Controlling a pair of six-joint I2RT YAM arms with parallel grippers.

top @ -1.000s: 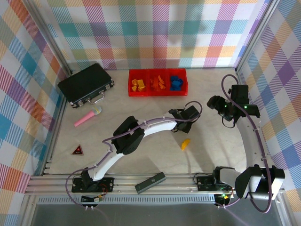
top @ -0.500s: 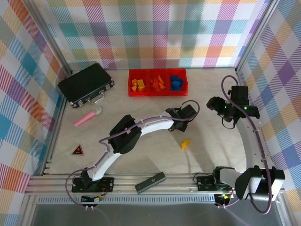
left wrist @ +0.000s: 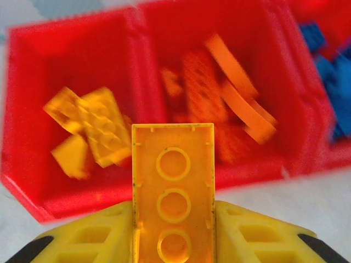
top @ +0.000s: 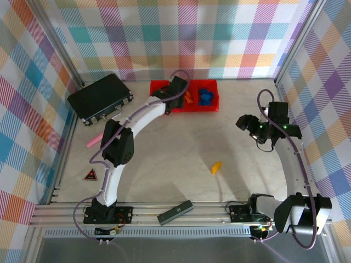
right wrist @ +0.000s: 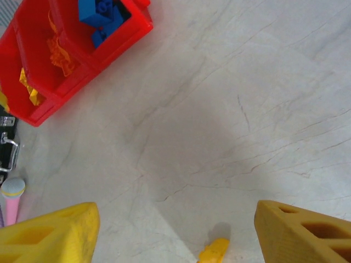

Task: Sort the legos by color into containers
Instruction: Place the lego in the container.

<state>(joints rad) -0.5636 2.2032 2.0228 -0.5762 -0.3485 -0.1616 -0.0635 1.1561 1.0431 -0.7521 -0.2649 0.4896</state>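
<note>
Left hand [top: 176, 87]: arm stretched far out to the red containers. Clenched on a brick, with its yellow fingers [left wrist: 93, 241] pressing both long sides.
Held brick [left wrist: 173, 197]: see-through amber-yellow, long and narrow. The hollow underside faces the wrist camera, showing three round rings in a row, thin raised walls and a few dark specks. Its top end is squared off.
Held brick position: up off the tabletop [top: 164, 164], in line with the divider between the left and middle compartments. Can't tell which compartment it is over.
Containers [left wrist: 137, 60]: three bright red open bins joined in a row at the far side of the tabletop. Blurred in the left wrist view.
Left compartment: yellow pieces [left wrist: 90, 123], studded plates and a wedge, piled loosely.
Middle compartment: orange pieces [left wrist: 230, 98], some long and curved.
Right compartment: blue pieces [top: 205, 96], chunky and heaped.
Loose brick [top: 216, 167]: small curved yellow piece lying alone on the bare tabletop, well apart from the containers and nearer the right arm. Cut off by the bottom edge of the right wrist view.
Right hand [top: 245, 121]: released, with its fingers [right wrist: 52, 233] spread wide and nothing between them. It is raised above the tabletop, with the loose brick below it.
Black case [top: 100, 98]: closed, left of the containers.
Pink stick [top: 92, 142]: on the tabletop near the case, partly behind the left arm.
</note>
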